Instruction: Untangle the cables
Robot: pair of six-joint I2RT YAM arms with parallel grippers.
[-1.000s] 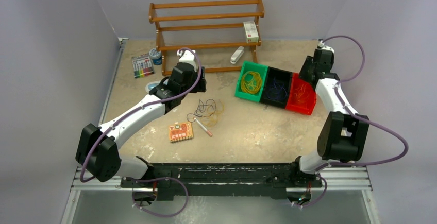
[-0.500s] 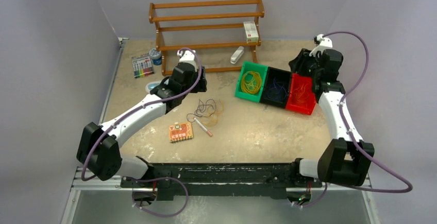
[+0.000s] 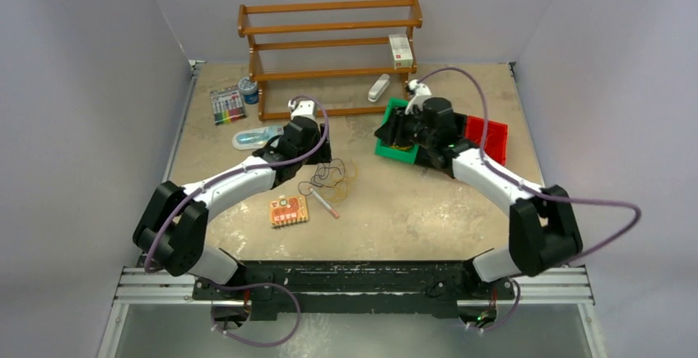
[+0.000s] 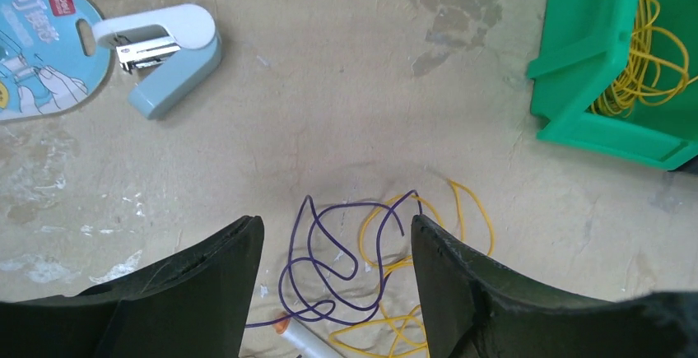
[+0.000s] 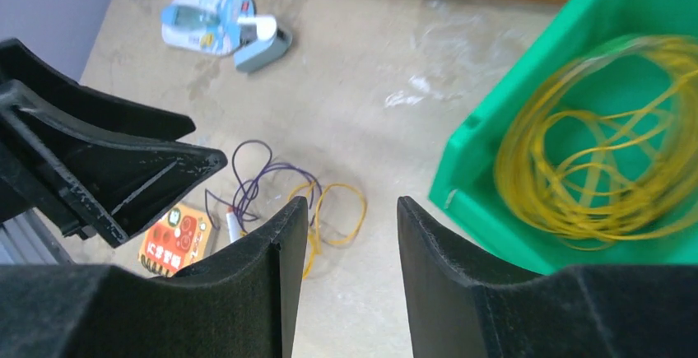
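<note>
From above, the cables (image 3: 329, 175) lie in a small loose tangle on the surface (image 3: 411, 210), between the two arms. My left claw (image 3: 323, 159) hangs just beside the tangle's far left edge. My right claw (image 3: 393, 132) is over the green bin (image 3: 393, 154), well apart from the tangle. A pen (image 3: 324, 202) touches the tangle's near side and an orange card (image 3: 289, 211) lies close by. The wooden rack (image 3: 329, 53) at the back is out of the way.

Through the left wrist camera, the jaws stand apart with nothing between them. Below them, a purple strand (image 4: 329, 267) is looped through a yellow strand (image 4: 469, 210), and the pen tip pokes in underneath. A stapler (image 4: 165, 53) sits well clear.

Through the right wrist camera, those jaws are also apart and empty. A yellow coil (image 5: 593, 169) already rests in the green bin, so I judge the sorting to be partly done. What is left is parting purple from yellow on the surface. The pen is the likeliest snag, since a lifted loop could drag it along.
</note>
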